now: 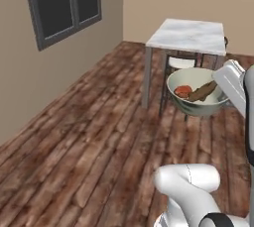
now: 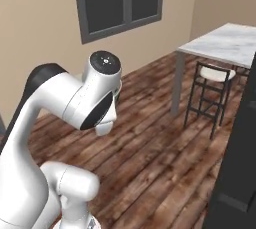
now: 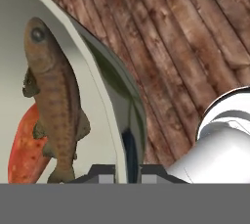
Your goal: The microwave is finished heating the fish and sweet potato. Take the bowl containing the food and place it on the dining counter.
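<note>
The bowl (image 1: 198, 92) hangs above the wood floor (image 1: 99, 141), just in front of the dining surface (image 1: 188, 35), its right rim hidden behind the white hand. Inside lie the fish (image 3: 53, 96) and, at its 8 o'clock, the sweet potato (image 3: 24, 149) — partly covered. The pincer (image 3: 128, 174) is clamped on the bowl's rim, fingertips barely visible. A stool (image 2: 212, 80) stands half under the surface.

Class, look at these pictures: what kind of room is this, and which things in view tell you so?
Probably a dining corner of a home: a marble-topped dining counter with a stool tucked beneath it, a wood plank floor, and a dark window in a beige wall.
</note>
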